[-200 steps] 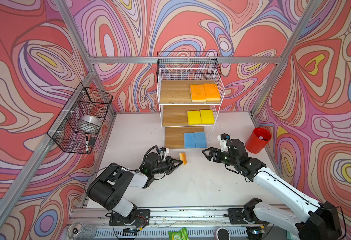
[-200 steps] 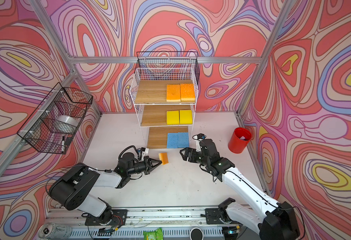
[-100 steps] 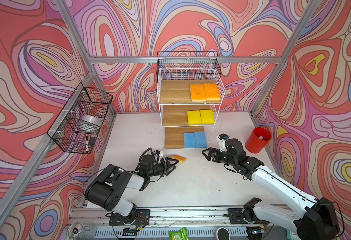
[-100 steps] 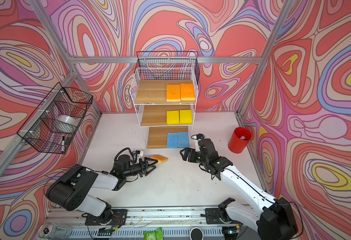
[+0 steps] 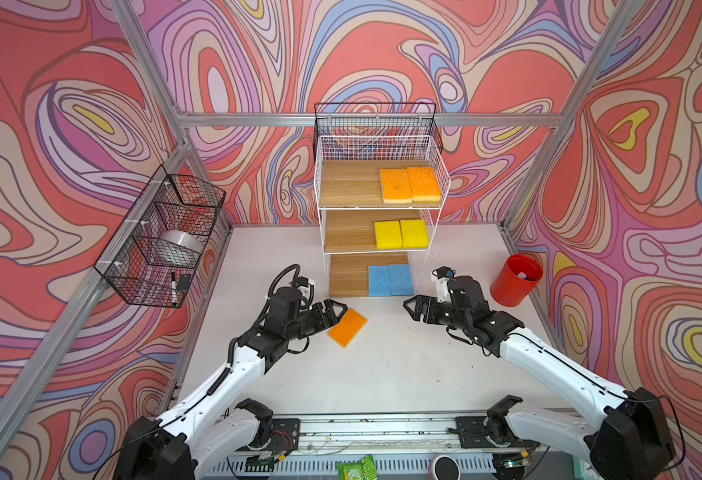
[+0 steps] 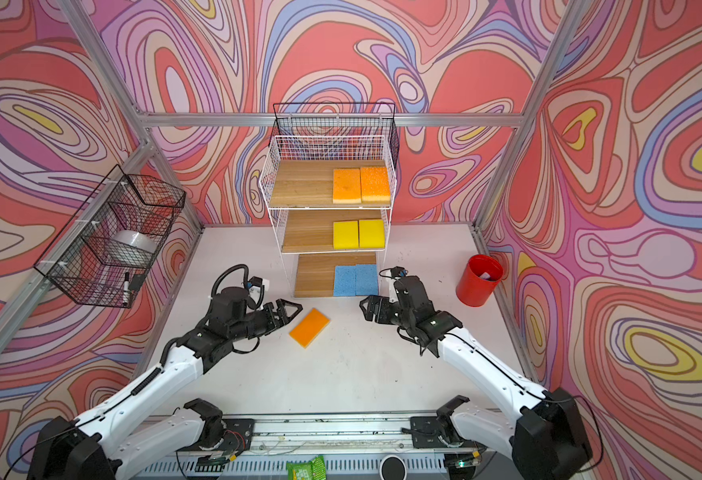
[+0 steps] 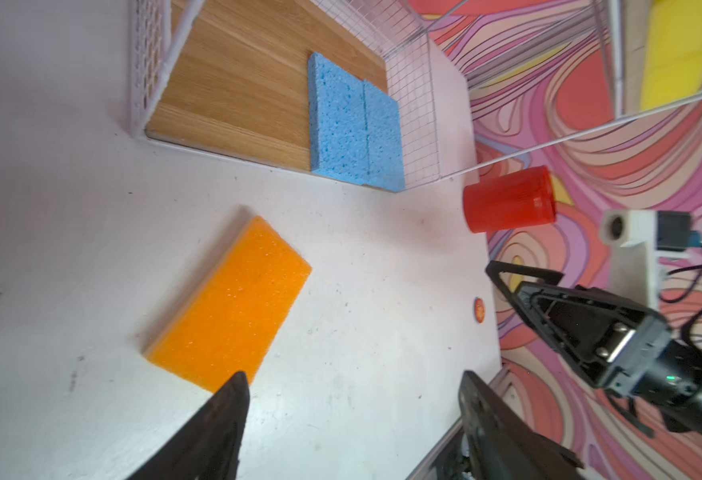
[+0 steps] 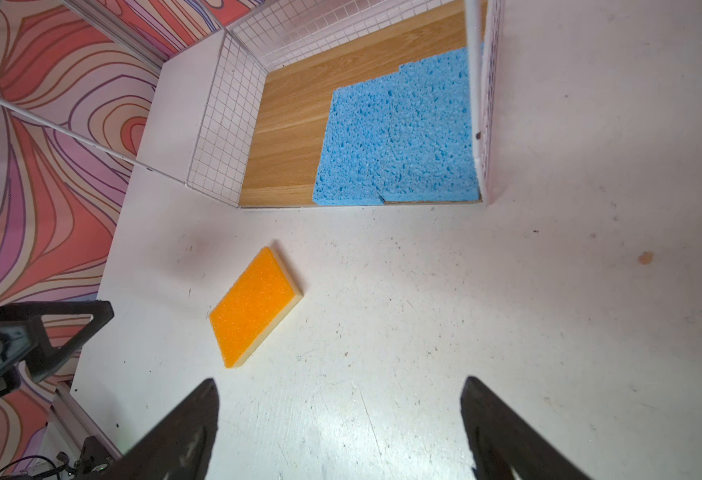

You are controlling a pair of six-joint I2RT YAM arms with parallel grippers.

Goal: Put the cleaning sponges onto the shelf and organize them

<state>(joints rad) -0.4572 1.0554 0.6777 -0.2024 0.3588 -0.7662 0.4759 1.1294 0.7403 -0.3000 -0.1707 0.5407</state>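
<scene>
Since it lies loose, orange sponge (image 5: 347, 328): flat on table (image 5: 382, 374), orange face up, pale side down, skewed to the shelf front, just ahead of the bottom tier.
shelf (image 5: 349, 189): six sponges on it: orange pair (image 5: 409, 185) on top, yellow pair (image 5: 401, 234) in the middle, blue pair (image 5: 390, 280) at the bottom. Each pair sits at the right end in both top views, with bare wood beside it.
step (my read): pick up the last sponge and park it on the top tier next to the orange pair.
grasp: come straight down, jaws across the short width near the middle. Close lightly (foam will bow if squeezed hard).
placement: clear the wire rim (image 5: 382, 137), square the long edge to the pair, lower onto the board before opening.
left gripper (image 5: 337, 312): jaws spread, holding nothing. Well above the table, arm stretched forward, tips higher than the sponge and not touching it.
right gripper (image 5: 409, 309): jaws spread wide, empty. Hovers near the shelf's front corner, well apart from the sponge, pointing across at it.
</scene>
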